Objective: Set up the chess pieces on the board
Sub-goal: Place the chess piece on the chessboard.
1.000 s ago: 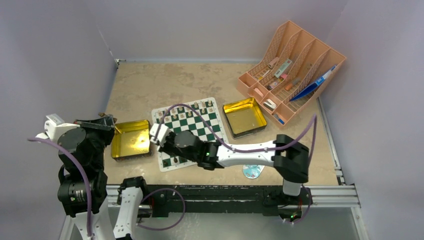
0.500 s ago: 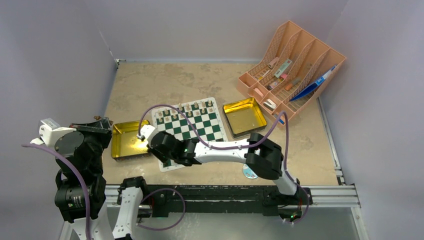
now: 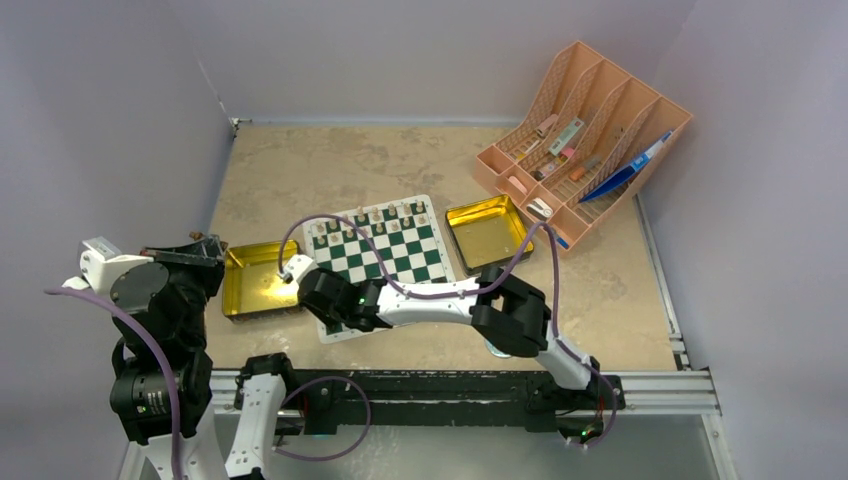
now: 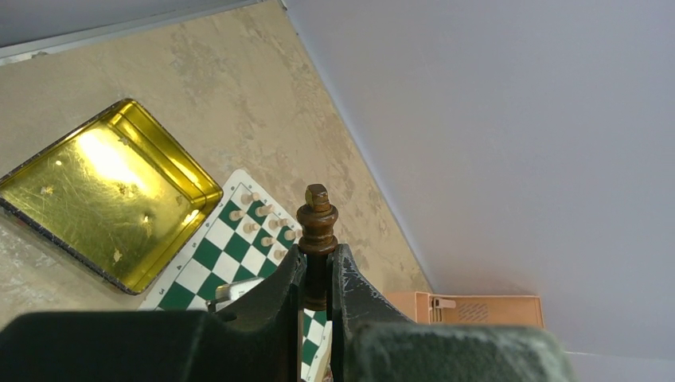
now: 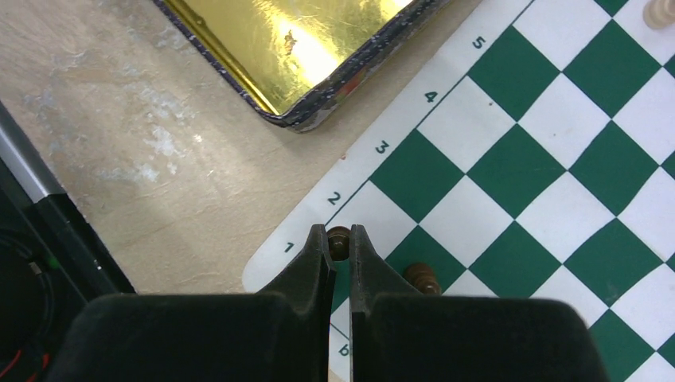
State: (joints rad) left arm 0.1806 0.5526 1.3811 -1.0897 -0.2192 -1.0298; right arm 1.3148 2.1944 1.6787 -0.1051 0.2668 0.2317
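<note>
The green and white board lies mid-table, with light chess pieces along its far rows. My left gripper is raised beside the left gold tin and is shut on a dark brown piece, whose top sticks out above the fingers. My right gripper is low over the board's near-left corner. In the right wrist view it is shut and empty above a dark brown piece at the border by rows 1 and 2. Another dark piece stands just to its right.
A second gold tin sits right of the board. An orange rack with pens and small items stands at the back right. A small blue round item lies under the right arm's elbow. Grey walls close both sides.
My right arm has come down and slightly nearer, to the board's near-left corner. My left arm shifted slightly left and then held still.
</note>
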